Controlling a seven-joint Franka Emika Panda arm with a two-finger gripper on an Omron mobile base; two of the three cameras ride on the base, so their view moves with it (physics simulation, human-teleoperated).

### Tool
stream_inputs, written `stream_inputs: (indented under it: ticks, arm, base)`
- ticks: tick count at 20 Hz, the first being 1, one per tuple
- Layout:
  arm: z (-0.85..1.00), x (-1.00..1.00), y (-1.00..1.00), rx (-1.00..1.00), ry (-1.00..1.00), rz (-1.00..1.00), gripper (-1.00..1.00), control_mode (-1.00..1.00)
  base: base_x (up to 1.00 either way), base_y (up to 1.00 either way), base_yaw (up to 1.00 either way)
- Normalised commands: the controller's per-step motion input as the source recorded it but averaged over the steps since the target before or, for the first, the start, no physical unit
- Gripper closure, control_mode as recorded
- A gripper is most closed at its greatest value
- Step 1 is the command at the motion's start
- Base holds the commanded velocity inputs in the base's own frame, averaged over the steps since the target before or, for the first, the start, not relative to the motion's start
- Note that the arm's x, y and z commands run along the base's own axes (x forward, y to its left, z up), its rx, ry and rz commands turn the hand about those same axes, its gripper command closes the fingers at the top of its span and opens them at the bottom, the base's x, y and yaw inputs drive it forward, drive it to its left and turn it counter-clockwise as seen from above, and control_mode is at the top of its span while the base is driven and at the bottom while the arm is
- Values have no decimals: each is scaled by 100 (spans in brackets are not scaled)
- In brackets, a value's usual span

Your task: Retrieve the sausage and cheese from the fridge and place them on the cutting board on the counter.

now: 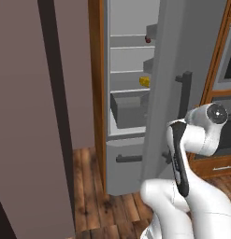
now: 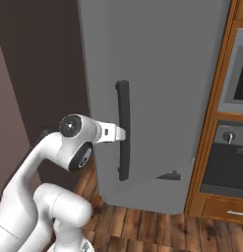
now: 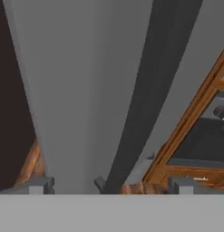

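Observation:
The fridge (image 1: 128, 140) stands with its grey door (image 1: 182, 56) swung open. On a pale inner shelf lies the yellow cheese (image 1: 144, 81), and one shelf higher the small dark red sausage (image 1: 147, 40). My gripper (image 2: 122, 133) is open at the outer face of the door, right at its long dark handle (image 2: 123, 128). In the hand view the handle (image 3: 140, 104) runs up between my wide-apart fingertips (image 3: 41, 185), with the gripper (image 3: 111, 186) holding nothing. The cutting board and the counter are out of view.
A grey drawer (image 1: 128, 107) sits under the cheese shelf. Wooden cabinetry with a built-in oven (image 2: 228, 162) stands close on the right of the door. A tall brownish wall panel (image 1: 32, 116) fills the left. The floor (image 1: 93, 200) is wooden planks.

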Motion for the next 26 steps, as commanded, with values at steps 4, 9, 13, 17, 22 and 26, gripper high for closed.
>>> stream_inputs:
  ticks: [4, 9, 13, 17, 22, 26]
  arm:
    - [32, 0, 87, -19, 17, -22, -100, -100]
    - [6, 1, 77, -22, 2, -29, -100, -100]
    - [1, 21, 60, -18, -4, -30, -100, -100]
    - [24, 32, 47, -10, -1, -30, -100, -100]
    - [48, 59, 23, -5, 3, -26, -100, -100]
    - [42, 41, 29, -4, 0, -23, -100, -100]
  base:
    - [0, 0, 0]
    - [0, 0, 0]
    - [0, 0, 0]
    - [0, 0, 0]
    - [0, 0, 0]
    - [0, 0, 0]
